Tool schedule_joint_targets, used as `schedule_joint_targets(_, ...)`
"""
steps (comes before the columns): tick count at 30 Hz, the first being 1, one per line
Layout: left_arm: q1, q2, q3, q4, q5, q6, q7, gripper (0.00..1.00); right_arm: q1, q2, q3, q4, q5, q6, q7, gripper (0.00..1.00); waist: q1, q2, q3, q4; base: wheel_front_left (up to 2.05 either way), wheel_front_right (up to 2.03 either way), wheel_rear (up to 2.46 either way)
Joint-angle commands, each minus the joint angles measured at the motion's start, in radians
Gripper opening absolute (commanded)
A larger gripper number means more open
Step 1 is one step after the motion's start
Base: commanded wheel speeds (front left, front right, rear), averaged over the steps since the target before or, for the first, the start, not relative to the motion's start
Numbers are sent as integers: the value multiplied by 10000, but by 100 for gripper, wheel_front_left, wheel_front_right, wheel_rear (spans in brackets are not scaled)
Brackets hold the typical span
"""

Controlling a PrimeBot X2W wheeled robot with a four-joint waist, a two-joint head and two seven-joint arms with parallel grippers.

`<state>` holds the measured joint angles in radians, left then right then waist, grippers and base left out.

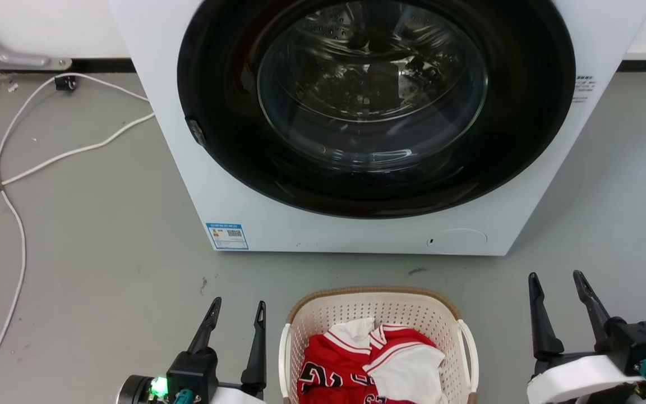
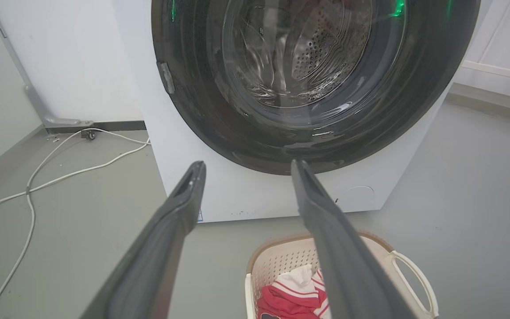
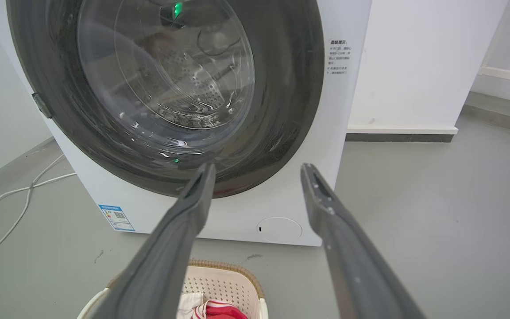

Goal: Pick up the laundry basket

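Laundry basket [image 1: 373, 310] sits on the grey floor [image 1: 104, 269], between the two pincers. A washing machine [image 1: 356, 235] with its door shut stands just beyond the basket's far rim, with a narrow strip of floor between them. A red-and-white jersey [image 1: 356, 359] lies heaped inside the basket.

The left pincer [image 1: 239, 303] is just outside the basket's left handle [image 1: 284, 359]. Its fingers are spread wide, point toward the machine and hold nothing. The right pincer [image 1: 555, 276] is out past the basket's right handle [image 1: 470, 348], with a clear gap of floor between. It is also spread wide and empty.

- **Key relation:** the basket lies inboard of both pincers, so each must close sideways toward its handle. The left is nearer and the right has further to go. How high each pincer is above the basket cannot be judged.
- **Long axis:** it may run from side to side or from the robot toward the machine; there is a handle on the left side and one on the right. The near end is cut off by the frame, so the direction cannot be judged.
- **Room:** there is open floor on both flanks of the basket. White cables [image 1: 20, 168] lie well off to the basket's left, out of the way. The machine front is the tight edge, so fingers should not overshoot forward.
- **Grip:** the handles are thin loops, so a two-arm lift is likely and should be level.
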<state>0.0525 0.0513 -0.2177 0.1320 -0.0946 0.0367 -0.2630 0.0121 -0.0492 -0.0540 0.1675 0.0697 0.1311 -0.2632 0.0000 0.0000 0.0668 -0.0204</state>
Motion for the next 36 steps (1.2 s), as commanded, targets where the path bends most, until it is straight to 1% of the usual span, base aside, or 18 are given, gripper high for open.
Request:
schedule_joint_targets(1, -154, -14, -7, 69, -35, 2, -28, 100, -202, -19, 15, 56, -74, -7, -23, 100, 0, 0, 188, -24, 0, 0, 0)
schedule_joint_targets(3, -218, -14, -13, 118, -2, -12, -28, 100, -250, -19, 33, 105, -122, -5, -24, 100, 0, 0, 312, -35, 0, 0, 0)
schedule_joint_targets(6, -509, -15, -43, 293, -24, -36, -28, 100, -568, -21, -15, 332, -260, -7, -23, 100, 0, 0, 878, -63, 0, 0, 0)
schedule_joint_targets(10, -1211, -12, -75, 656, 39, -91, -28, 100, -1229, -18, -115, 689, -342, -7, -23, 100, 0, 0, 1992, -84, 0, 0, 0)
schedule_joint_targets(11, -1690, -13, -40, 920, 126, -194, -28, 100, -1663, -18, -105, 897, -283, -7, -23, 100, 0, 0, 2617, -104, 0, 0, 0)
schedule_joint_targets(12, -1690, -13, -40, 920, 126, -194, -28, 100, -1663, -18, -105, 897, -283, -7, -23, 100, 0, 0, 2617, -104, 0, 0, 0)
schedule_joint_targets(17, -2887, 24, 202, 1713, 340, -481, -28, 100, -2666, -16, -216, 1679, -408, -7, -23, 100, 0, 0, 4006, -163, 0, 0, 0)
schedule_joint_targets(21, -3727, 158, 386, 2469, 412, -725, -28, 100, -3551, -18, -294, 2764, -386, -7, -23, 100, 0, 0, 4909, -192, 0, 0, 0)
schedule_joint_targets(25, -4547, 193, 289, 3502, 502, -982, -28, 100, -4378, -10, -296, 4200, -402, -7, 30, 100, 0, 0, 5615, -86, 0, 0, 0)
schedule_joint_targets(33, -6187, 122, -19, 6130, 403, -1332, -28, 100, -6020, -12, -693, 6780, -791, -7, 484, 100, 0, 0, 6589, 61, 0, 0, 0)
schedule_joint_targets(36, -6772, 106, -176, 6990, 358, -1440, -28, 100, -6589, -13, -778, 7519, -1001, -7, 599, 100, 0, 0, 6838, 106, 0, 0, 0)
